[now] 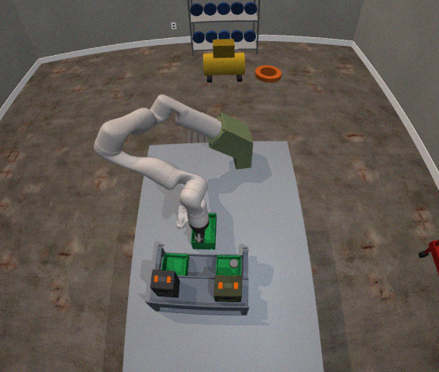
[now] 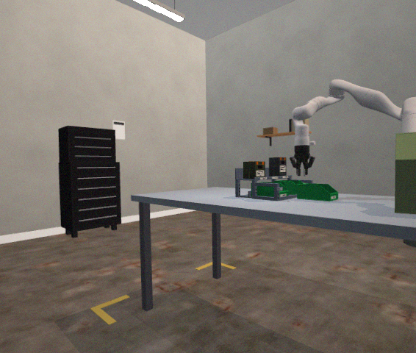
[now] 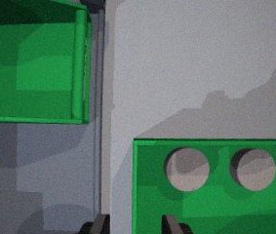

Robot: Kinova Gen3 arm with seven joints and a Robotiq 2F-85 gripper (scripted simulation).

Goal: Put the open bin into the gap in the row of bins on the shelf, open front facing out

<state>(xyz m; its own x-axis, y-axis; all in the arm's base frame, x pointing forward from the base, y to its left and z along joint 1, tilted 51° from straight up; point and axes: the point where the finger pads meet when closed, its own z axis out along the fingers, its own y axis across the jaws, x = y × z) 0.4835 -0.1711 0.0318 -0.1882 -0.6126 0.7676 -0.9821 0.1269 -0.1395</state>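
Overhead, the gripper (image 2: 302,170) hangs above the loose green bin (image 1: 210,233) on the grey table (image 1: 260,200), fingers partly spread and pinching nothing.

In the exterior view the gripper points straight down with a gap between its fingertips and the bin beneath, so it touches nothing. The bin sits on the table just in front of the grey shelf (image 1: 245,256), outside it, in line with the gap between the two shelved green bins, the left one (image 1: 174,263) and the right one (image 1: 227,264). The wrist view shows two round pale parts, one (image 3: 186,169) and another (image 3: 256,169), lying side by side in the loose bin, with the fingertips straddling its wall at the bottom edge. A black box (image 1: 164,282) and an olive box (image 1: 227,287) sit on the shelf's top board.
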